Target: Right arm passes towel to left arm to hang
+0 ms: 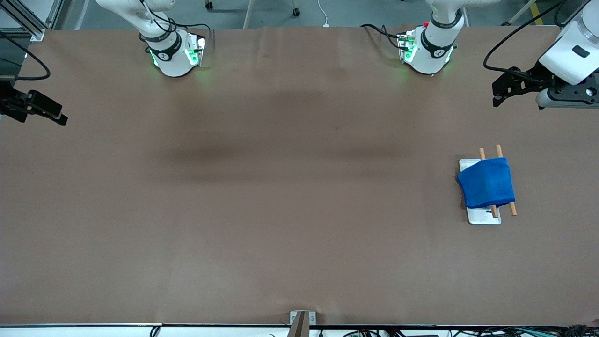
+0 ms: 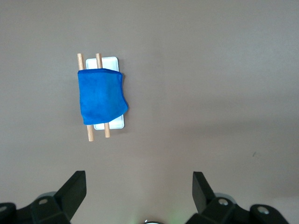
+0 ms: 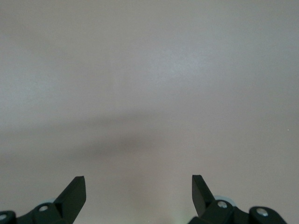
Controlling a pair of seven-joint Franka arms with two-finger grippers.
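The blue towel [image 1: 486, 182] hangs folded over the two wooden rods [image 1: 513, 209] of the white tray rack [image 1: 484, 216], toward the left arm's end of the table. It also shows in the left wrist view [image 2: 102, 95], draped over the rack [image 2: 116, 123]. My left gripper [image 1: 497, 93] is open and empty, up in the air over the bare table off to one side of the rack; its own view shows the jaws [image 2: 140, 179] wide apart. My right gripper [image 1: 60, 117] is open and empty [image 3: 138, 183] over the right arm's end of the table, with only bare table under it.
The brown table [image 1: 281, 187] carries nothing but the rack. The right arm's base [image 1: 175, 51] and the left arm's base [image 1: 428, 47] stand along the edge farthest from the front camera. A small metal bracket [image 1: 302, 320] sits at the nearest edge.
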